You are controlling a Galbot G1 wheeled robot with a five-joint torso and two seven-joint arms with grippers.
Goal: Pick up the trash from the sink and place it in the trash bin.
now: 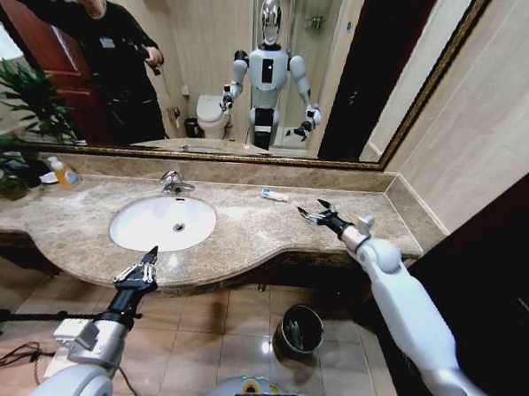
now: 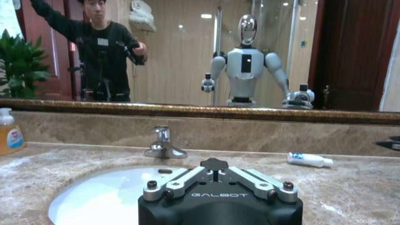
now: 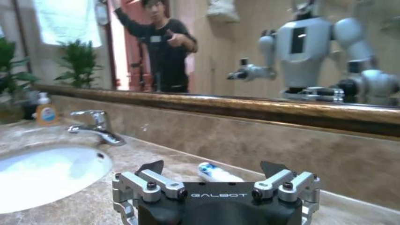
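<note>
While white-and-blue tube [image 1: 274,195] lay on beige marble worktop [image 1: 245,237] near backsplash, well right of white oval porcelain sink [image 1: 163,222], right gripper [image 1: 312,213] hovered just beside it, jaws spread wide. Left gripper [image 1: 147,265] hung at worktop front edge before sink, fingers pressed together. Small round dark trash bin [image 1: 299,330] stood on tiled floor below. Orange-yellow soap bottle [image 1: 64,173] sat far left.

Warm indoor light — head view bowed at edges, wrist views softly blurred.
</note>
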